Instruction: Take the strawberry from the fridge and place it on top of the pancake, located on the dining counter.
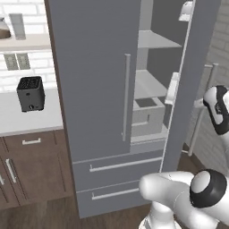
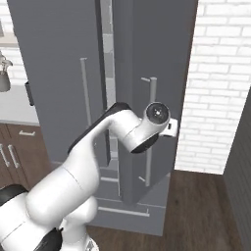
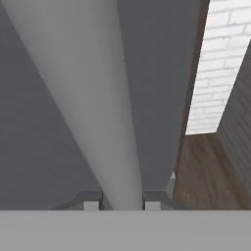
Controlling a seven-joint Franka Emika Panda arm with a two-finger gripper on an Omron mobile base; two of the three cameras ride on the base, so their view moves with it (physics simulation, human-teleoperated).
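Fingertips (image 3: pixel 91 203) of the gripper (image 3: pixel 121 205) sit low in the hand view, one on each side of a smooth, pale grey round bar handle (image 3: pixel 93 108) that runs from the upper left of the frame down between them. The jaws straddle the bar closely, and it looks gripped, though the contact itself is hard to make out. Behind the bar lies the flat matte grey of the fridge door (image 3: pixel 152 73).

In the right base view the white, rounded arm bends up from the lower left, its wrist (image 2: pixel 156 113) at mid-frame against the long vertical handle (image 2: pixel 152 93) of the right door. That door stands partly swung out, with a narrow gap beside it.

In the left base view the fridge (image 1: pixel 89 89) fills the centre; the open door's edge (image 1: pixel 190 80) crosses the frame on the right and blocks part of the interior. Pale grey shelves (image 1: pixel 150 85) and a boxy grey bin (image 1: pixel 146 114) show inside, with two drawers (image 1: pixel 118 165) with bar pulls beneath. The strawberry cannot be made out on the visible shelves.

A dark toaster (image 1: pixel 30 93) stands on the white counter (image 1: pixel 27 118) at the left, above dark wood cabinets (image 1: pixel 36 165). White brick wall (image 2: pixel 220 83) and brown plank floor (image 2: pixel 201 211) lie at the right.
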